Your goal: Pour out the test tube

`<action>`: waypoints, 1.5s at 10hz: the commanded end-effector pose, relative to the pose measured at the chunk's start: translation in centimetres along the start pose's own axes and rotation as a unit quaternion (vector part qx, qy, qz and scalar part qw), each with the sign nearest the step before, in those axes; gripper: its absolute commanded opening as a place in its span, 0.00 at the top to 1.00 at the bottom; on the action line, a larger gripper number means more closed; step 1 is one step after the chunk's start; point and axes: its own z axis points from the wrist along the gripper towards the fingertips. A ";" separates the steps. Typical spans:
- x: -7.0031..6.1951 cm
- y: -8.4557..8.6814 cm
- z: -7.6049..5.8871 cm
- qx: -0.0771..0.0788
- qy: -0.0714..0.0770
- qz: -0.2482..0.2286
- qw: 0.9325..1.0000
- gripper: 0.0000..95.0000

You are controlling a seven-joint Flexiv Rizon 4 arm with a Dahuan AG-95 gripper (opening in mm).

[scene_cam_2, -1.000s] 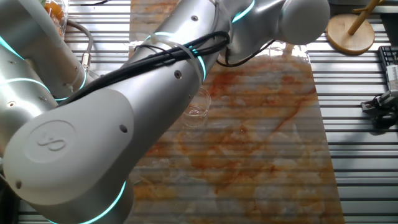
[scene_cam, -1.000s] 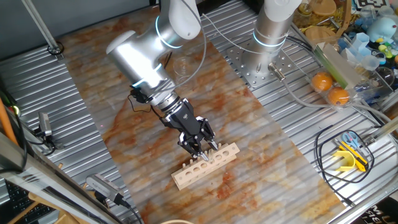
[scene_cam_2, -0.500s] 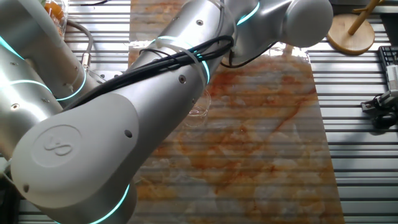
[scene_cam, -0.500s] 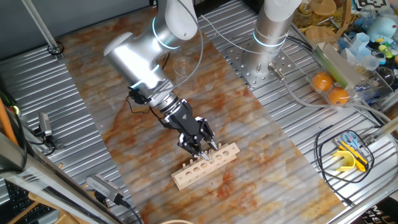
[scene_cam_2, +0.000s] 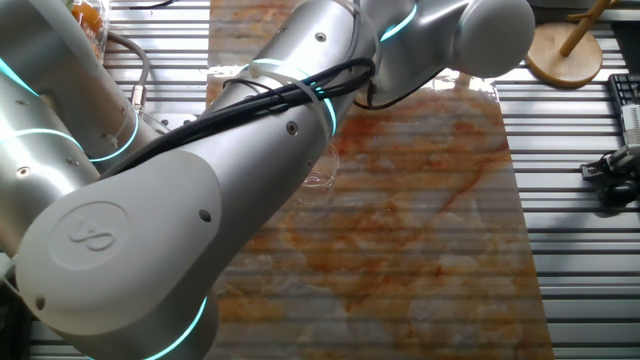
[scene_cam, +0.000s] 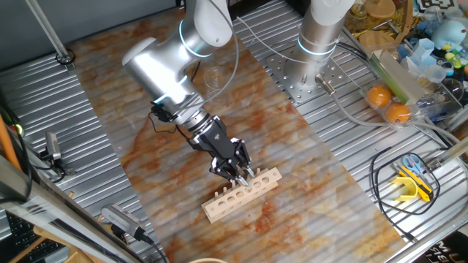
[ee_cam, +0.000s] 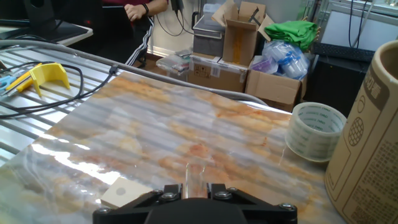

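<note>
The arm reaches down over the marbled orange mat [scene_cam: 146,95] on the counter [scene_cam: 351,146]; its gripper [scene_cam: 241,175] hangs over the middle of the pale wooden rack [scene_cam: 241,193], which lies slantwise on the mat with a row of holes along its top; the black fingers [scene_cam: 235,169] point down at the rack and stand close together, touching or nearly touching it.

In the hand view the test tube [ee_cam: 193,179] shows as a thin clear glass stem rising between the two black fingers [ee_cam: 217,188]; the fingers are drawn in narrow on either side of it and appear to be pinching it, though the contact itself is too faint to be sure of; the rack's pale end [ee_cam: 124,191] lies just left of the fingers; a roll of clear tape [ee_cam: 316,130] and a tall cardboard cylinder [ee_cam: 367,137] stand to the right.

A clear glass beaker [scene_cam: 214,77] stands upright on the mat well apart from the rack, close beside the arm's upper link; in the other fixed view the arm fills most of the frame and only part of the beaker [scene_cam_2: 318,176] peeps out beneath it; the gripper is hidden there.
</note>
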 end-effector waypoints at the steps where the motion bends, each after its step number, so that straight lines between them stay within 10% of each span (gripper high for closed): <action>1: 0.0 0.0 -0.1 -0.001 -0.001 0.000 1.000 1.00; 15: -1.8 0.8 -0.2 -0.013 -0.012 0.004 1.000 1.00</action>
